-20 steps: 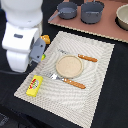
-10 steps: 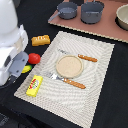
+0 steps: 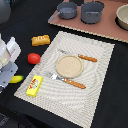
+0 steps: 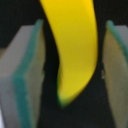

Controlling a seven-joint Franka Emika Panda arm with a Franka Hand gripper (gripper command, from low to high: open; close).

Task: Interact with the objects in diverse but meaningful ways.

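Curving yellow banana (image 4: 72, 47), green-dark tip, between end effector (image 4: 72, 65) pads (image 4: 22, 75), gaps either side

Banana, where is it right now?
The banana lies at the exterior view's left edge, just off the placemat, below the red tomato and beside the yellow box, between the gripper's pads.

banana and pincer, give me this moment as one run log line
pincer: open, pads either side of banana | banana: on black table, off mat | tomato, bread block, yellow box: untouched
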